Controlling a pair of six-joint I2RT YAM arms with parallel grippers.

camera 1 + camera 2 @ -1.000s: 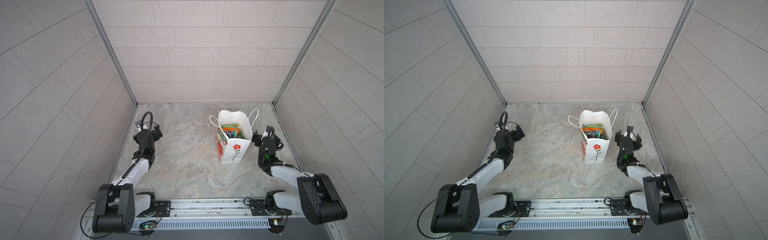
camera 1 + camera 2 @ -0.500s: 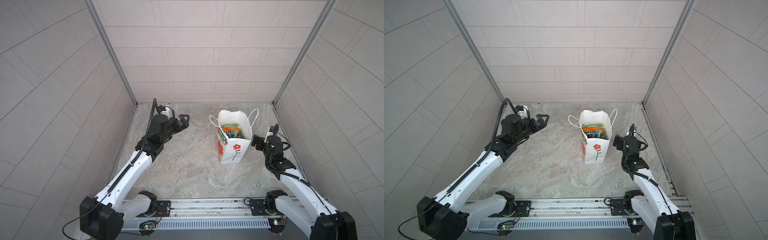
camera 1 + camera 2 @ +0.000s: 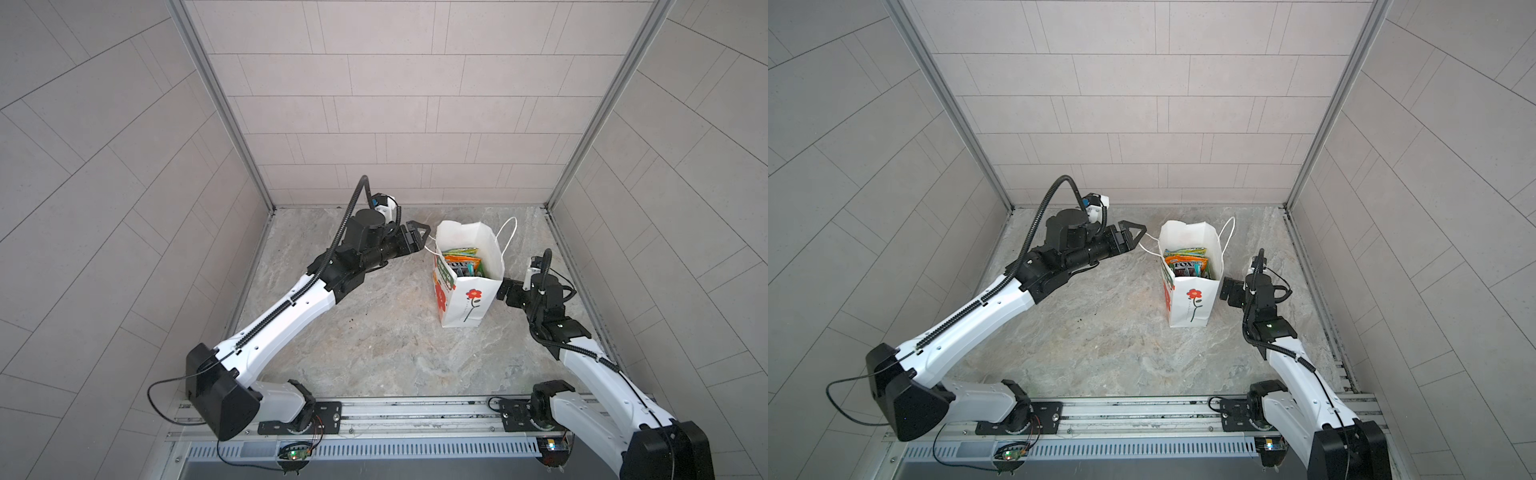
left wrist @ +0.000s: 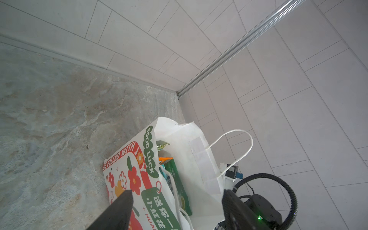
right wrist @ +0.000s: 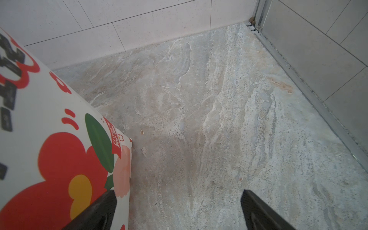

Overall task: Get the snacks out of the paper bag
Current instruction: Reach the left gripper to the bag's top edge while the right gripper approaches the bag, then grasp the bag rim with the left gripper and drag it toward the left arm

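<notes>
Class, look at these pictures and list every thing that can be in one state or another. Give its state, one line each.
paper bag: upright, mouth open.
snacks: inside the bag, none taken out.
cord handle: hanging free, not gripped.
left gripper: open, at the bag's rim, holding nothing.
right gripper: open, beside the bag's printed wall, holding nothing.

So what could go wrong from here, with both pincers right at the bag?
1. The left pincer stands open beside the paper bag, by its cord handle; closing there could snag cord, not snacks, and drag the upright bag over.
2. The right pincer, open, sits hard by the bag's side; a nudge might shift or crumple it.
</notes>
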